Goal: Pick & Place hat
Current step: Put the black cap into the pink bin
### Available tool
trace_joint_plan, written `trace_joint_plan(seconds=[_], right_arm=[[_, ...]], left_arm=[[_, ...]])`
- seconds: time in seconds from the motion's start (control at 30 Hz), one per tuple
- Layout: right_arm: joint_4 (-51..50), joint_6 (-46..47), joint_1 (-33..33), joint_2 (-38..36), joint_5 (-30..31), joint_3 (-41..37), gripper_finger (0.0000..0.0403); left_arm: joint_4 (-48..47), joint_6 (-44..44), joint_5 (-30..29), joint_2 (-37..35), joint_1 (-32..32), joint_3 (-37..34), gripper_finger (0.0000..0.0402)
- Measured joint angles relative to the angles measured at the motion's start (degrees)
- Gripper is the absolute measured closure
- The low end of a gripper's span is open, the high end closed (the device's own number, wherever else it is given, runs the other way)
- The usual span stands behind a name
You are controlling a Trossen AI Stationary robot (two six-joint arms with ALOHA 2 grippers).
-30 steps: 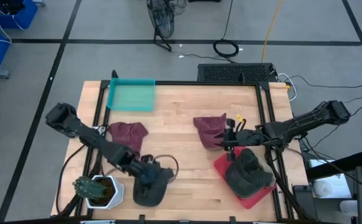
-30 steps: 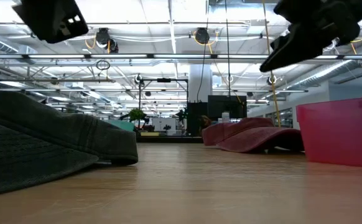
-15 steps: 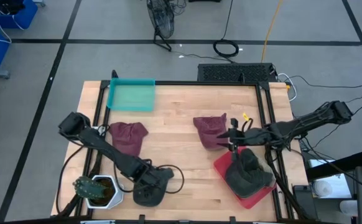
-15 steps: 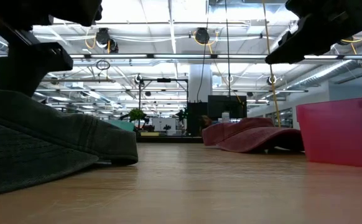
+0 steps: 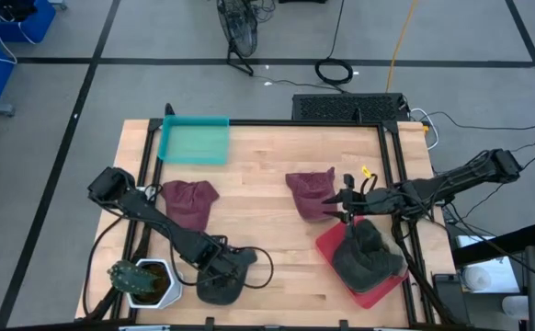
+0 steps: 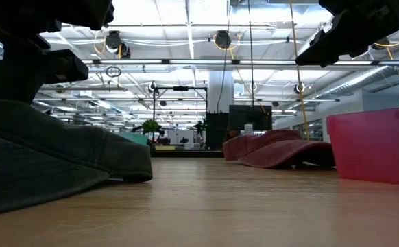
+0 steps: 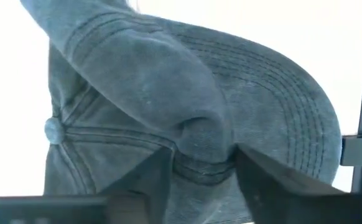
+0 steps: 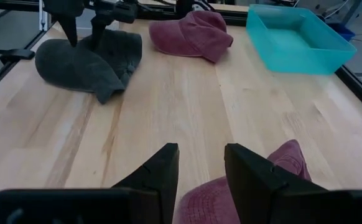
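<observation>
A grey hat (image 5: 220,279) lies near the table's front left, its brim flat on the wood (image 6: 62,158). My left gripper (image 5: 221,267) stands over it pointing down, closing on its crown (image 7: 203,140). One maroon hat (image 5: 189,200) lies behind it. A second maroon hat (image 5: 309,193) lies at mid right. My right gripper (image 5: 346,204) hovers open just above that hat's right side (image 8: 231,193), nothing between its fingers (image 8: 199,152). Another dark grey hat (image 5: 369,253) sits in the red tray (image 5: 327,246). My left gripper is closing on a raised fold of the grey hat's crown (image 7: 203,146) between its two fingers (image 7: 153,177), close to where the crown meets the stitched brim. The fingers come from above, pointing down. The hat still rests on the table, its brim spread flat.
A teal tray (image 5: 194,140) stands at the far left. A potted plant (image 5: 143,282) sits at the near left corner beside the grey hat. Bare wood (image 5: 267,230) lies between the two arms. Black rails (image 5: 396,156) frame the table.
My left gripper has come down onto the grey hat and tipped to point more steeply downward; the hat stays where it was. My right gripper has drawn back a little toward the table's right edge, still open.
</observation>
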Motion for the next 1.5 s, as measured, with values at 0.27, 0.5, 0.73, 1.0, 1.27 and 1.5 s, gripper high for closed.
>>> trace_joint_plan(seconds=[0.27,0.5,0.73,1.0,1.27,1.5], right_arm=[[-2.76,2.22,0.00,-1.91,0.04,0.00,0.0287],[-1.66,1.70,-0.07,-5.62,0.20,0.02,0.0287],[-2.32,0.90,-0.09,-14.08,9.02,0.04,0.0287],[-7.76,4.69,-0.09,-18.71,9.29,0.07,0.0287],[-17.49,11.38,-0.09,-18.75,9.35,0.09,0.0287],[-20.59,14.43,-0.09,-18.75,9.33,0.11,0.0287]], left_arm=[[0.53,3.65,-0.66,0.00,0.00,0.01,0.0384],[0.59,11.71,-5.28,0.02,0.98,2.93,0.0377],[-1.21,34.77,-21.33,0.02,2.80,16.06,0.0386],[17.47,62.46,-24.17,-0.04,9.10,21.22,0.0391],[36.47,77.82,-17.00,3.56,15.25,21.24,0.0394],[48.47,84.36,-13.50,11.28,17.52,21.22,0.0388]])
